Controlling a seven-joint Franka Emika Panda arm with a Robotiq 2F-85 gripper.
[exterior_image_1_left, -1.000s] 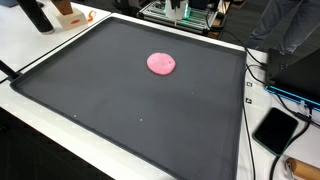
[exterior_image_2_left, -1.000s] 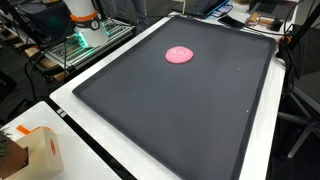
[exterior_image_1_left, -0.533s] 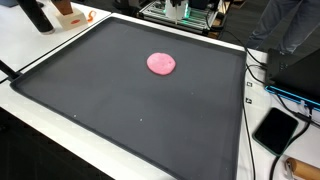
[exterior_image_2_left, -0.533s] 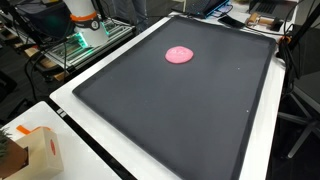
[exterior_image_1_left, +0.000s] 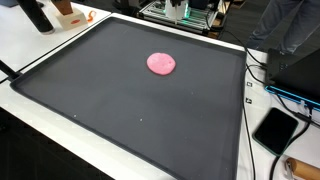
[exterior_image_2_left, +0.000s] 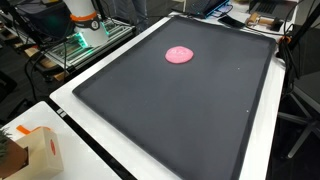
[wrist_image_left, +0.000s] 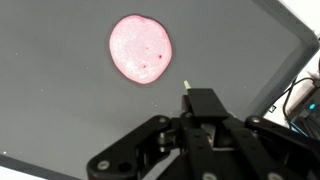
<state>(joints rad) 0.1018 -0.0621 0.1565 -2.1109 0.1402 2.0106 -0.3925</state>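
We see no change between the earlier exterior views and now. The pink disc (exterior_image_1_left: 162, 64) has not shifted on the dark mat (exterior_image_1_left: 110, 110), and nothing has come or gone.

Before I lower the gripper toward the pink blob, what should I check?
1. Pink blob lies flat on the dark mat, fully in view: ok.
2. Gripper centred over the blob: not ok; in the wrist view the blob sits off to one side, beyond it.
3. Gripper apart from the blob: ok.
4. Gripper open: not ok; it is nearly closed.
5. Phone lies off the mat, beside its edge: ok.
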